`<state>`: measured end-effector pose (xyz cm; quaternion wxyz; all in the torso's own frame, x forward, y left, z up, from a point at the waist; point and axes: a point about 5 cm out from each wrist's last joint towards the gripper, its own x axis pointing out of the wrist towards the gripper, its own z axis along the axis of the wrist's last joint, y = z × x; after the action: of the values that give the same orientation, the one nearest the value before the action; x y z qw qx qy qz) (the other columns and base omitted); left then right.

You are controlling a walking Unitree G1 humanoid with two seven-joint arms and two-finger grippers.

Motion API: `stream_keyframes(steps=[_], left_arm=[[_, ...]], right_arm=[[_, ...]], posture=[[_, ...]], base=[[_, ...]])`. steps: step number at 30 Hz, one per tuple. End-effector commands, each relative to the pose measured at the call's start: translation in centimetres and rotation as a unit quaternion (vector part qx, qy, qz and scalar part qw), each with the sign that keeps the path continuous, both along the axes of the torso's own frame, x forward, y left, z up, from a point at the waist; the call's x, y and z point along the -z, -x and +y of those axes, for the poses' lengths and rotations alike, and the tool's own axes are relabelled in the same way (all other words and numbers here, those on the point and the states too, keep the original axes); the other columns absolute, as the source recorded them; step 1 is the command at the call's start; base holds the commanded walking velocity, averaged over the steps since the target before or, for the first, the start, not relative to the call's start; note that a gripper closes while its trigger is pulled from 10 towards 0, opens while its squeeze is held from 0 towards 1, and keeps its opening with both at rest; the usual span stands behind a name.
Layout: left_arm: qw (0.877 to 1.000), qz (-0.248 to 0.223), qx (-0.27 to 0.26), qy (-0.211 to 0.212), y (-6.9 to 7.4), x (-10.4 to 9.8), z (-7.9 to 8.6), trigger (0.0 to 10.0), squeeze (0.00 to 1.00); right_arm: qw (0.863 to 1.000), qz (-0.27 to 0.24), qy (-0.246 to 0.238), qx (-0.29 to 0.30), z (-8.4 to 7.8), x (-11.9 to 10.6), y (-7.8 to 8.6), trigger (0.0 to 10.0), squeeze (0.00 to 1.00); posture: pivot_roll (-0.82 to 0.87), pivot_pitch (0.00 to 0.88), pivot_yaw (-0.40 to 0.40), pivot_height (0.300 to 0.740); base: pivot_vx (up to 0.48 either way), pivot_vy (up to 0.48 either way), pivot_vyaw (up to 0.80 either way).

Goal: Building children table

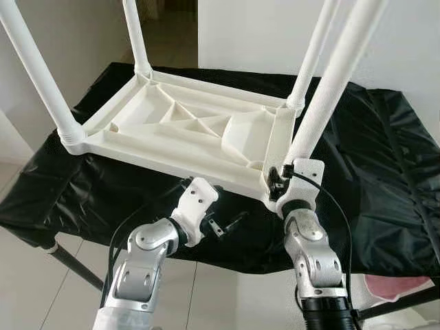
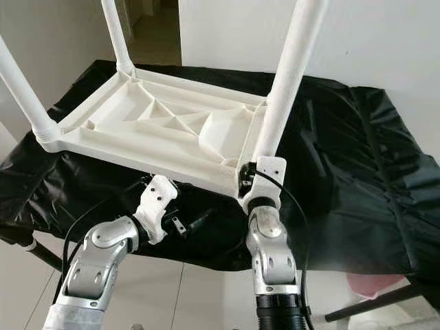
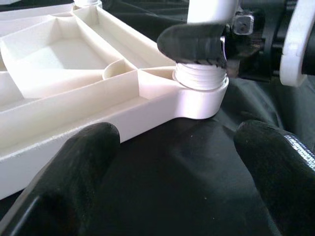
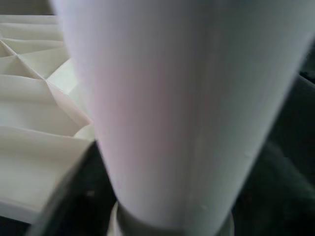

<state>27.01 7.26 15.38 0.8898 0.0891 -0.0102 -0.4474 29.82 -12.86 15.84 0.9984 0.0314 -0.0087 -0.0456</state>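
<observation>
The white tabletop (image 1: 185, 130) is lying upside down on the black cloth (image 1: 371, 179), and all four legs are standing in their corners, so the work is looking almost done. The right gripper (image 1: 278, 180) is closing its fingers around the base of the near right leg (image 1: 330, 89), at about five o'clock of the top; I think it is tightening this last one. The left gripper (image 1: 223, 225) is waiting open and empty near the front edge.

walls (image 1: 261, 41): white | floor (image 1: 41, 289): pale tiles | work surface: black cover (image 1: 385, 179)
</observation>
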Motion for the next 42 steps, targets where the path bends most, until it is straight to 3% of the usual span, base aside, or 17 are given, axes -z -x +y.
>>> stream_keyframes(steps=[1, 4, 5, 6, 7, 8, 13, 23, 25, 28, 29, 32, 37, 38, 40, 41, 42], left_arm=[[0.995, -0.005, -0.098, 0.010, -0.7, 0.1, 0.6, 10.0, 0.00], [0.995, -0.003, -0.100, 0.012, -0.6, 0.1, 0.6, 10.0, 0.00], [0.995, -0.001, -0.101, 0.014, -0.5, 0.1, 0.6, 10.0, 0.00], [0.995, 0.000, -0.101, 0.015, -0.5, 0.1, 0.6, 10.0, 0.00], [0.995, 0.000, -0.101, 0.015, -0.5, 0.1, 0.6, 10.0, 0.00], [0.995, 0.000, -0.102, 0.016, -0.5, 0.1, 0.6, 10.0, 0.00], [0.994, 0.000, -0.104, 0.015, -0.2, 0.1, 0.6, 10.0, 0.00], [0.996, 0.001, -0.093, 0.013, 0.0, 0.1, 0.7, 10.0, 0.00], [0.996, -0.003, -0.084, 0.006, -0.1, 0.1, 0.8, 10.0, 0.00], [0.997, -0.005, -0.081, 0.004, -0.2, 0.0, 0.8, 10.0, 0.00], [0.997, -0.005, -0.081, 0.004, -0.2, 0.0, 0.8, 10.0, 0.00], [0.997, -0.006, -0.075, 0.005, -0.2, -0.1, 0.5, 10.0, 0.00], [0.997, -0.008, -0.072, 0.006, -0.3, -0.3, 0.5, 10.0, 0.00], [0.997, -0.009, -0.073, 0.006, -0.3, -0.3, 0.5, 10.0, 0.00], [0.997, -0.009, -0.074, 0.006, -0.3, -0.4, 0.5, 10.0, 0.00], [0.997, -0.010, -0.076, 0.006, -0.4, -0.4, 0.5, 10.0, 0.00], [0.997, -0.011, -0.079, 0.007, -0.4, -0.5, 0.6, 10.0, 0.00]], right_arm=[[1.000, -0.009, -0.006, -0.004, 0.0, 0.1, 0.3, 10.0, 1.00], [1.000, -0.015, -0.005, -0.006, -0.3, 0.0, 0.5, 10.0, 1.00], [1.000, -0.021, -0.002, -0.006, -0.5, 0.0, 0.6, 10.0, 0.82], [1.000, -0.026, 0.002, -0.007, -0.7, 0.0, 0.8, 10.0, 0.35], [1.000, -0.026, 0.002, -0.007, -0.7, 0.0, 0.8, 10.0, 0.35], [1.000, -0.027, 0.001, -0.011, -0.8, 0.1, 1.0, 10.0, 0.00], [0.999, -0.030, -0.002, -0.033, -1.1, 0.5, 1.8, 10.0, 0.00], [0.994, -0.047, 0.004, -0.100, -1.5, 0.4, 1.9, 10.0, 0.00], [0.984, -0.055, 0.027, -0.167, -2.5, 0.0, 1.0, 10.0, 0.00], [0.974, -0.052, 0.051, -0.215, -3.4, -0.4, 0.3, 10.0, 0.00], [0.974, -0.052, 0.051, -0.215, -3.4, -0.4, 0.3, 10.0, 0.00], [0.955, -0.040, 0.087, -0.282, -3.6, -0.5, -0.8, 10.0, 0.00], [0.935, -0.026, 0.112, -0.335, -3.3, -0.1, -1.3, 9.6, 0.00], [0.932, -0.025, 0.118, -0.342, -3.4, 0.0, -1.4, 4.4, 0.00], [0.930, -0.024, 0.121, -0.346, -3.4, 0.1, -1.5, 4.4, 0.00], [0.929, -0.022, 0.122, -0.350, -3.5, 0.2, -1.6, 0.0, 0.00], [0.928, -0.020, 0.124, -0.351, -3.7, 0.3, -1.6, 0.0, 0.00]], posture=[[-0.02, 0.060, -0.029, 0.740], [-0.02, 0.059, -0.027, 0.740], [-0.03, 0.060, -0.025, 0.740], [-0.03, 0.061, -0.024, 0.740], [-0.03, 0.061, -0.024, 0.740], [-0.03, 0.064, -0.021, 0.740], [-0.03, 0.068, -0.018, 0.740], [-0.03, 0.079, -0.013, 0.740], [-0.04, 0.079, -0.006, 0.740], [-0.04, 0.078, -0.003, 0.740], [-0.04, 0.078, -0.003, 0.740], [-0.04, 0.080, 0.004, 0.740], [-0.04, 0.080, 0.006, 0.740], [-0.03, 0.086, 0.003, 0.740], [-0.03, 0.086, 0.003, 0.740], [-0.03, 0.087, 0.001, 0.740], [-0.02, 0.091, 0.001, 0.740]], base=[[0.000, 0.000, 0.00], [0.000, 0.000, 0.00], [0.000, 0.000, 0.00], [0.000, 0.000, 0.00], [0.000, 0.000, 0.00], [0.000, 0.000, 0.00], [0.000, 0.000, 0.00], [0.000, 0.000, 0.00], [0.000, 0.000, 0.00], [0.000, 0.000, 0.00], [0.000, 0.000, 0.00], [0.000, 0.000, 0.00], [0.000, 0.000, 0.00], [0.000, 0.000, 0.00], [0.000, 0.000, 0.00], [0.000, 0.000, 0.00], [0.000, 0.000, 0.00]])
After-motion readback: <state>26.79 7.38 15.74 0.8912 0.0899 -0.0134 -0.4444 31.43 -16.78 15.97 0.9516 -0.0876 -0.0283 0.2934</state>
